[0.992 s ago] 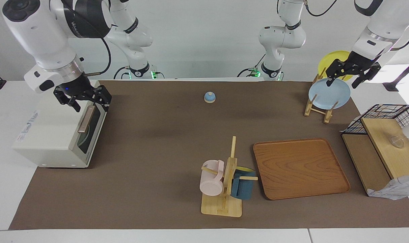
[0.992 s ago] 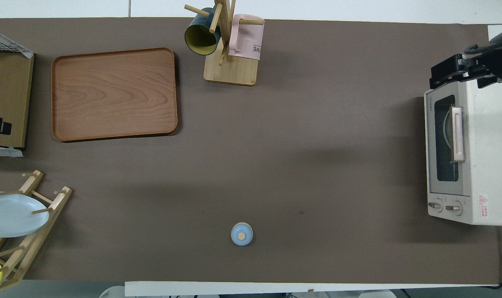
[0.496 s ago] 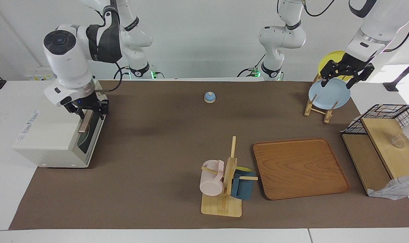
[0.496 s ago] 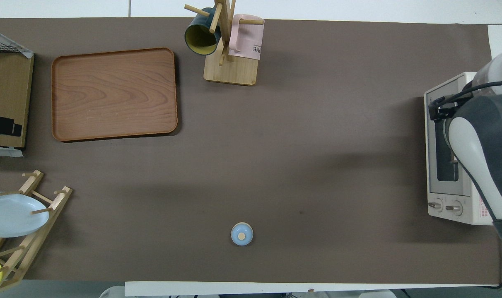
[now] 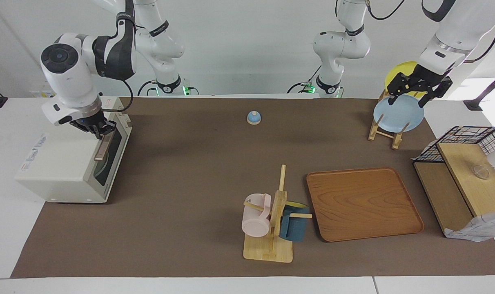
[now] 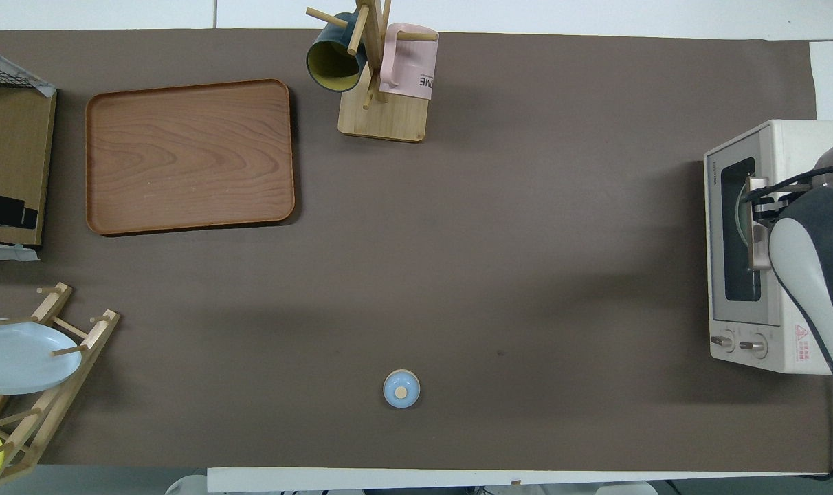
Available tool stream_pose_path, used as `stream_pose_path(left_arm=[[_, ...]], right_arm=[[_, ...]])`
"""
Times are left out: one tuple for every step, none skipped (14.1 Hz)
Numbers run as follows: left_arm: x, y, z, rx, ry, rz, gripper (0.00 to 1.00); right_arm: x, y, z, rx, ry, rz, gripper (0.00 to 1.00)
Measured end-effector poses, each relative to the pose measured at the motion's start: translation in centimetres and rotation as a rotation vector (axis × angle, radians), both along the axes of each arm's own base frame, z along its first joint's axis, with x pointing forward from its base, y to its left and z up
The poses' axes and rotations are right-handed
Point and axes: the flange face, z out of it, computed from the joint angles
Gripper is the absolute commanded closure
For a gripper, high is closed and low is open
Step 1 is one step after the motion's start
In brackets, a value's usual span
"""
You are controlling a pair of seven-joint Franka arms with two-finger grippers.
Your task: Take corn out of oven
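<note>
Currently, two white robot arms work at a table covered by a brown mat [image 5: 182,171]. At the right arm's end of the table sits a cream-white toaster oven [image 5: 63,163] with its dark glass door closed and a tan bar handle [image 5: 103,148] running across the top of the door. The right gripper [image 5: 101,130] has its fingers pinched together at about the middle of that handle; in the overhead view the arm covers most of the gripper, and only the handle [image 6: 758,227] and the oven's window show beside it. The corn cannot be seen in either view; through the oven window only a curved pale shape shows, too unclear to name.

The left gripper [image 5: 408,99] hangs with its fingers spread wide over a wooden plate rack [image 5: 384,131] at the left arm's end of the table, close to a pale blue plate [image 5: 398,117] standing in the rack, with a yellow plate [image 5: 402,71] standing just nearer to the robots. It holds nothing.

A wooden tray [image 5: 364,203] lies flat on the mat, farther from the robots than the rack. Beside the tray, a wooden mug stand [image 5: 272,237] carries a pink mug [image 5: 255,216] and a dark blue mug [image 5: 294,226]. A small blue bell [image 5: 253,117] sits alone, near the robots. A black wire basket [image 5: 468,141] stands at the table edge by the tray.
</note>
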Motion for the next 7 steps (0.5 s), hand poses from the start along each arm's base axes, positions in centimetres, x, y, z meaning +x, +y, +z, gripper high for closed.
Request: stream_pose_path(left_arm=[[-0.1,0.0,-0.1,0.0,0.002,0.0,0.0],[-0.1,0.0,-0.1,-0.001,0.003,0.0,0.0],[-0.2,0.0,-0.2,-0.001,0.004,0.0,0.0],[-0.2,0.0,-0.2,-0.001,0.004,0.0,0.0],[-0.2,0.0,-0.2,-0.001,0.004,0.0,0.0],[-0.2,0.0,-0.2,-0.001,0.004,0.0,0.0],[-0.2,0.0,-0.2,-0.001,0.004,0.0,0.0]], right_arm=[[0.0,0.6,-0.2,-0.002,0.0,-0.007,1.0],[0.0,1.0,-0.4,-0.008,0.0,-0.008,1.0],[-0.1,1.2,-0.7,-0.017,0.002,-0.005,1.0],[-0.1,1.2,-0.9,-0.026,-0.002,-0.002,1.0],[0.0,1.0,-1.0,-0.036,-0.006,0.004,1.0],[-0.1,0.9,-1.2,-0.054,-0.005,0.012,1.0],[-0.1,0.7,-1.3,-0.069,-0.003,0.019,1.0]])
